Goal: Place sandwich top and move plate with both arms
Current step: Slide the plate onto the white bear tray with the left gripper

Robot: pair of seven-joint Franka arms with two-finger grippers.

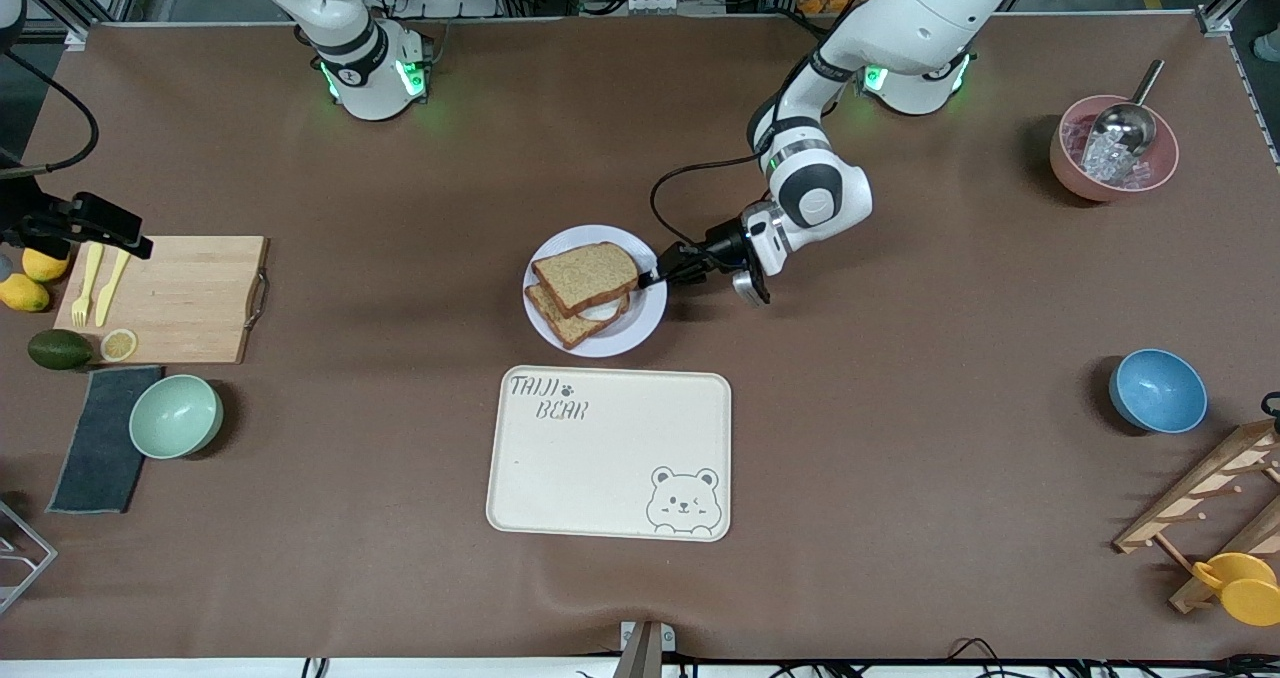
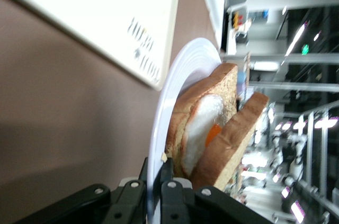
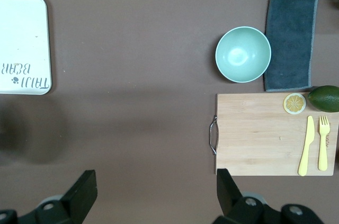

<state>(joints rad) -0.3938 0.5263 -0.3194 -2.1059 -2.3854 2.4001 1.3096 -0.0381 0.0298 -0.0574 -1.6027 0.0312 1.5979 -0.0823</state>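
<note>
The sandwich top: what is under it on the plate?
Under the sandwich top lies a fried egg on a lower bread slice, all on the plate. The left gripper grips the plate's rim. Anything beneath the egg is covered.

Glossy smooth plate (image 1: 640,328), rough grainy sandwich top (image 1: 585,276), matt wooden cutting board (image 1: 180,298).

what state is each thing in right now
sandwich top: lying tilted on the egg slice, on the plate
plate: held above the table, rim between the left gripper's fingers
left gripper: shut on the plate
right gripper: open, holding nothing
tray: bare
mint bowl: upright, empty
</note>
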